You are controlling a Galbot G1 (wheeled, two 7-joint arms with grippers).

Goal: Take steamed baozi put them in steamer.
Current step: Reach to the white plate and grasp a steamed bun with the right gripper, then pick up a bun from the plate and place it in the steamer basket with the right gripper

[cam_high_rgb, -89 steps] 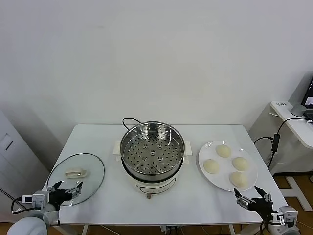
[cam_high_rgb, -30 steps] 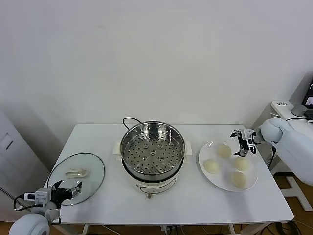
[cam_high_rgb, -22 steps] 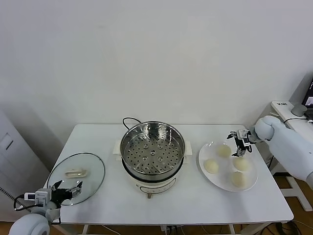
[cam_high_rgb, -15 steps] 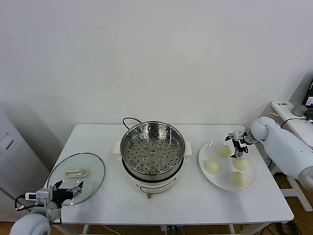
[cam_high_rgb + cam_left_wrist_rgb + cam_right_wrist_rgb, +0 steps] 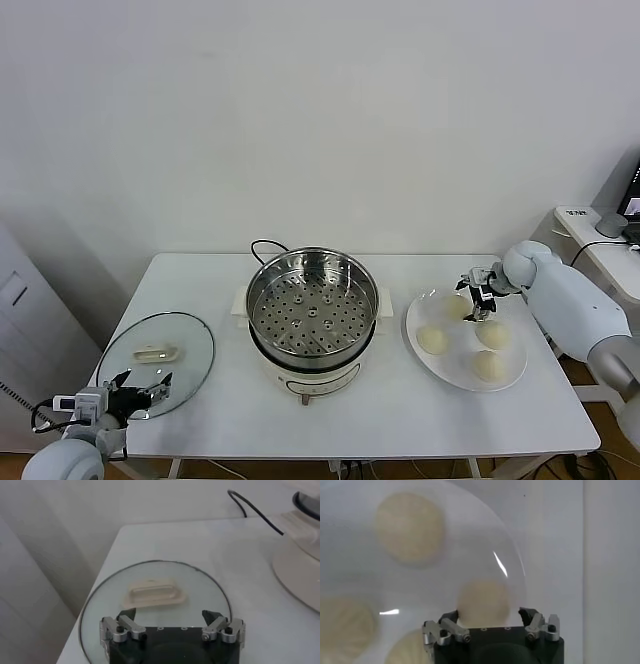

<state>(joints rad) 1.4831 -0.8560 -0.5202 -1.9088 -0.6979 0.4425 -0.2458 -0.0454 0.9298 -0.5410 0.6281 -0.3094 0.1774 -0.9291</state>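
Note:
Four pale baozi lie on a white plate (image 5: 510, 378) at the right: one far (image 5: 453, 308), one left (image 5: 433, 340), one right (image 5: 492, 334), one near (image 5: 487, 365). The steel steamer (image 5: 312, 310) with its perforated tray stands empty at the table's middle. My right gripper (image 5: 478, 296) is open just above the plate's far part. In the right wrist view (image 5: 488, 614) one baozi (image 5: 484, 597) sits between its open fingers, with the others (image 5: 410, 527) around it. My left gripper (image 5: 135, 395) is open and empty at the front left corner.
A round glass lid (image 5: 190, 345) with a white handle lies flat at the table's left, just beyond my left gripper (image 5: 168, 615) in the left wrist view (image 5: 200, 587). The steamer's black cord (image 5: 262, 246) runs behind it. A side desk (image 5: 600, 235) stands at the far right.
My right arm has come up from the table's front right corner to the plate and drifted left and lower over the far baozi. The left arm has not moved.

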